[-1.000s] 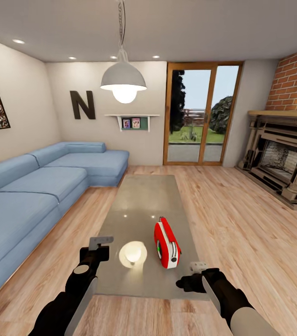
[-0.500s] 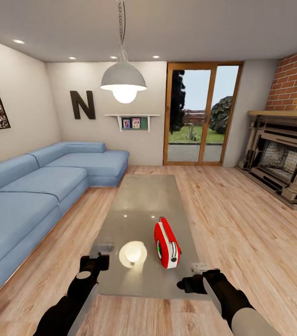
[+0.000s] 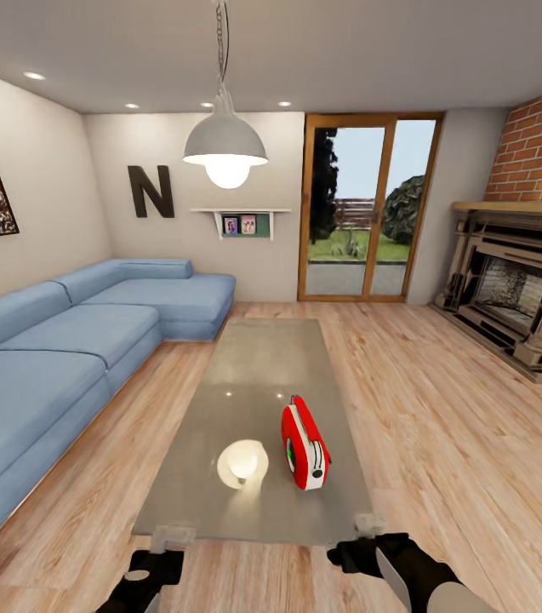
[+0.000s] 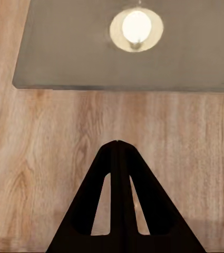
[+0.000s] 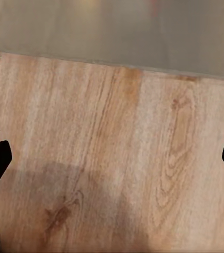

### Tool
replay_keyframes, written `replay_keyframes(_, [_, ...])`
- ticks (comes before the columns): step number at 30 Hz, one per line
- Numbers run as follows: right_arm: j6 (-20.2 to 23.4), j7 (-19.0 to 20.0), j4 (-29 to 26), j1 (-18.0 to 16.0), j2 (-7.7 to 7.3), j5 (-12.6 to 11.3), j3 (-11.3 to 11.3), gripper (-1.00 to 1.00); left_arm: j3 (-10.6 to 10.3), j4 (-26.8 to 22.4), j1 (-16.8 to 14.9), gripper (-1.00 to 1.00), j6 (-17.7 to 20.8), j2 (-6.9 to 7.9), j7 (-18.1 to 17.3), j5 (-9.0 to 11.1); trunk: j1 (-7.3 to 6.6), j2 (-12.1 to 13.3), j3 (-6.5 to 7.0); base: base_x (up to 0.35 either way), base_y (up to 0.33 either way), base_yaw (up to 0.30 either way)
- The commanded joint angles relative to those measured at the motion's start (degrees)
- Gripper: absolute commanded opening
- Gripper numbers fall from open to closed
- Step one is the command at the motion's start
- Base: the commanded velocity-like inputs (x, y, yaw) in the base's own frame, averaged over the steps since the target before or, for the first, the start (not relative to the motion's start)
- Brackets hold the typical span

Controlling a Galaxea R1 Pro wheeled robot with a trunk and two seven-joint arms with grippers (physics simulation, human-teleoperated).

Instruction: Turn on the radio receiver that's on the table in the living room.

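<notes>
Both arms have dropped low and pulled back from the table (image 3: 253,358) since a second ago. The left gripper (image 4: 117,145) has its fingers pressed together over the wood floor (image 4: 48,147). The right gripper (image 3: 366,524) has its fingers spread wide, just at the table's near edge. The red radio (image 3: 304,446) stands on the table's near end, its long side pointing away from the robot. It is ahead of the right gripper and a bit to the left, so the right arm is nearer.
</notes>
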Motion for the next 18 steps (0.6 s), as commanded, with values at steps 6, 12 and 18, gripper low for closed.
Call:
replay_keyframes(6, [-5.3, 0.0, 5.3, 0.0, -0.12, 0.0, 0.0, 1.00, -0.1, 8.6, 0.0, -1.00, -4.4, 0.20, -0.9, 0.0, 0.00, 0.0, 0.00, 0.000, 0.000, 0.000])
replay_keyframes(12, [-10.6, 0.0, 10.2, 0.0, -0.69, 0.0, -0.1, 1.00, 0.0, 16.1, 0.0, -1.00, -9.5, 1.78, -4.3, 0.0, 0.00, 0.0, 0.00, 0.000, 0.000, 0.000])
replay_keyframes(18, [-16.8, -0.1, 15.0, 1.2, -0.82, 0.0, 0.0, 1.00, -0.1, 28.4, 0.0, -1.00, -14.7, 2.88, -6.0, 0.0, 0.00, 0.0, 0.00, 0.000, 0.000, 0.000])
